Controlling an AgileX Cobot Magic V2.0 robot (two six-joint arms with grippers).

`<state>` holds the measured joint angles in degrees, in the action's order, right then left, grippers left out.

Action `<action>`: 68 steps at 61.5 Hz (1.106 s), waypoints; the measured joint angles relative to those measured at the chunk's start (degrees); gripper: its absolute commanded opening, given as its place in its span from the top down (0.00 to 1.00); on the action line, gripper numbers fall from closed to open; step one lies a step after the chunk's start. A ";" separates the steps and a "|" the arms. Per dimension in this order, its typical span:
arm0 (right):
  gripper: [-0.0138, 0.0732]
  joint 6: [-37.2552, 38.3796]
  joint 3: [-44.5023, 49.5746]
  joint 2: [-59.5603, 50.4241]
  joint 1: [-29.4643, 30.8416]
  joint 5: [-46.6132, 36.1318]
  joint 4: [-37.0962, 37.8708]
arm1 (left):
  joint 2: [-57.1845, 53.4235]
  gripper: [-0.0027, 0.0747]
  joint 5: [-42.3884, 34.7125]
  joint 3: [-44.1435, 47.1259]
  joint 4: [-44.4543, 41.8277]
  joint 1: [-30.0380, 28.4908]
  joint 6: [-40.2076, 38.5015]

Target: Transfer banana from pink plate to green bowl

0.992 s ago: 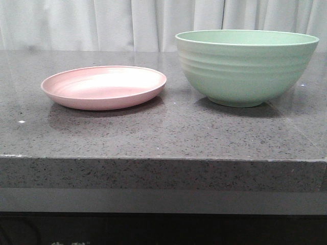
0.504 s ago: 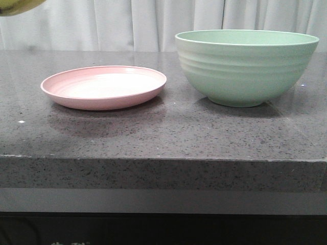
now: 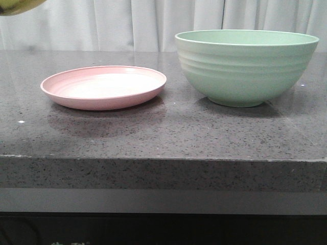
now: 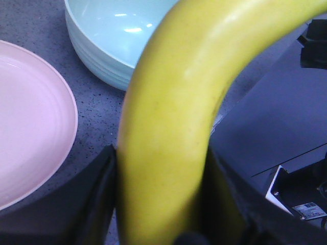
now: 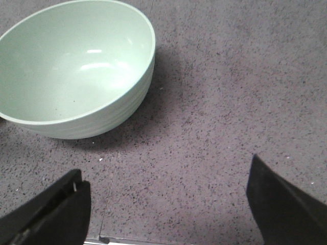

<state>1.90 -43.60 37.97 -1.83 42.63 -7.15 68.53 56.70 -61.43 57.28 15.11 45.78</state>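
A dark grey speckled stone countertop fills the middle of the front view, its thick front edge crossing the lower frame. White pleated curtains hang along the top. Soft light glosses the surface.

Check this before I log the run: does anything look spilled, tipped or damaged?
Nothing stands out. The pink plate and green bowl sit upright and empty, and the left gripper holds the banana, which looks unmarked where visible.
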 measured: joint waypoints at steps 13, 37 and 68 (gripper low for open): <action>0.11 -9.39 -3.05 3.09 0.00 2.17 -9.47 | 0.00 0.74 0.00 0.00 0.09 0.00 0.00; 0.11 -51.00 -6.12 11.58 0.00 4.51 -47.94 | 0.00 0.74 0.85 0.00 4.03 0.00 1.73; 0.11 -96.80 -6.68 25.43 -8.81 9.17 -84.89 | 0.00 0.74 1.22 0.00 6.88 0.00 3.00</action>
<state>-94.90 -50.28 63.41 -10.64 51.80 -92.03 68.53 57.92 -61.43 64.16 15.11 48.78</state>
